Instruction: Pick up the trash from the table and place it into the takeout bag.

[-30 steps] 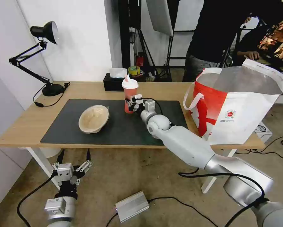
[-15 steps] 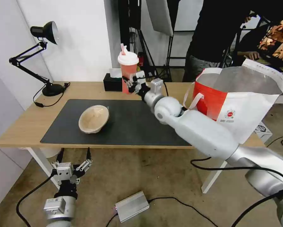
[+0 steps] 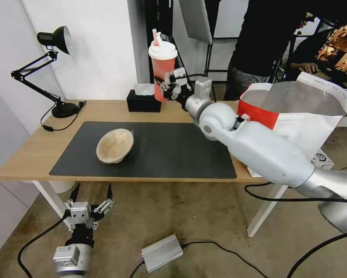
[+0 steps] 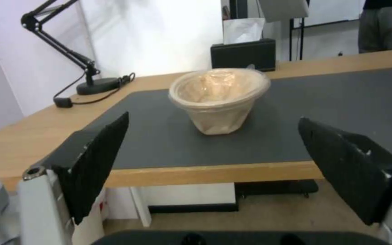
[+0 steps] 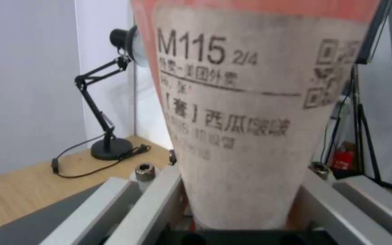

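My right gripper (image 3: pixel 166 87) is shut on the red-orange drink cup (image 3: pixel 162 67), a piece of trash with a white lid, and holds it upright, high above the table's (image 3: pixel 104 110) back edge. Close up, the cup's white printed label (image 5: pixel 241 112) sits between the gripper's fingers (image 5: pixel 157 200). The beige paper-pulp bowl (image 3: pixel 115 145) lies tilted on the dark grey mat (image 3: pixel 173 154), left of centre. The same bowl (image 4: pixel 218 97) appears beyond my open left gripper (image 4: pixel 214 166). That left gripper (image 3: pixel 89 204) is in front of the table's front edge. The white and red takeout bag (image 3: pixel 308 112) stands open at the table's right end.
A black tissue box (image 3: pixel 143 102) sits at the table's back edge, under the lifted cup. A black desk lamp (image 3: pixel 51 69) stands at the back left corner. A grey metal box (image 3: pixel 162 253) and cables lie on the floor. People stand behind the bag.
My right gripper has lifted the drink cup from the mat, up and toward the back, then slightly right. The bowl and my left arm have stayed put.
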Robot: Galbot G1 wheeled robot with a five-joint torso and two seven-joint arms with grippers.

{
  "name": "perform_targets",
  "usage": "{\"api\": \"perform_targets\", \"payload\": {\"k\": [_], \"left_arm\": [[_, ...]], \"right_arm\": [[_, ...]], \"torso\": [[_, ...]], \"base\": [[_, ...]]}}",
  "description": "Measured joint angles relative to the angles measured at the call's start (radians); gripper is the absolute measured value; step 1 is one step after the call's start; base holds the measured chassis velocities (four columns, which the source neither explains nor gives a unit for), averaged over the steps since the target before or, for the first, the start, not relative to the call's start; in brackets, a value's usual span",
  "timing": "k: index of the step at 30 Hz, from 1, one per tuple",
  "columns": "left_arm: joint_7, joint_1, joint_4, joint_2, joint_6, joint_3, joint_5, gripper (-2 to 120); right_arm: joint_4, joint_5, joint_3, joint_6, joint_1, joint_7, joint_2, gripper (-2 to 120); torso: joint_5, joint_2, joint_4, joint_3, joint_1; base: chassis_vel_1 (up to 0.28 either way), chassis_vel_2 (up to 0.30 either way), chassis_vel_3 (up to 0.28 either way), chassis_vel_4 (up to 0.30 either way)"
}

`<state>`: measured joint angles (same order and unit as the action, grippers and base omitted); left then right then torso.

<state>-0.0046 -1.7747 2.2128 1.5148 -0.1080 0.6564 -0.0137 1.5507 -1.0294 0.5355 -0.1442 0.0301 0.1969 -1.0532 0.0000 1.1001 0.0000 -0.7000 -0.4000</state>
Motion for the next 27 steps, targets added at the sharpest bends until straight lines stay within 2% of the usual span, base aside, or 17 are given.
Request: {"api": "perform_targets", "payload": {"k": [15, 27], "left_arm": [[0.003, -0.005, -0.004, -0.019, -0.012, -0.003, -0.001, 100], [0.003, -0.002, -0.003, -0.020, -0.015, -0.011, -0.001, 100]], "right_arm": [[0.036, -0.013, 0.009, -0.023, 0.100, -0.007, 0.080, 8], [0.067, 0.012, 0.041, -0.049, 0.205, -0.075, 0.228, 8]], "torso": [[0.0000, 0.000, 0.0001, 0.000, 0.000], [0.0001, 0.000, 0.0000, 0.000, 0.000]], "base": [[0.000, 0.000, 0.000, 0.000], [0.000, 0.000, 0.000, 0.000]]}}
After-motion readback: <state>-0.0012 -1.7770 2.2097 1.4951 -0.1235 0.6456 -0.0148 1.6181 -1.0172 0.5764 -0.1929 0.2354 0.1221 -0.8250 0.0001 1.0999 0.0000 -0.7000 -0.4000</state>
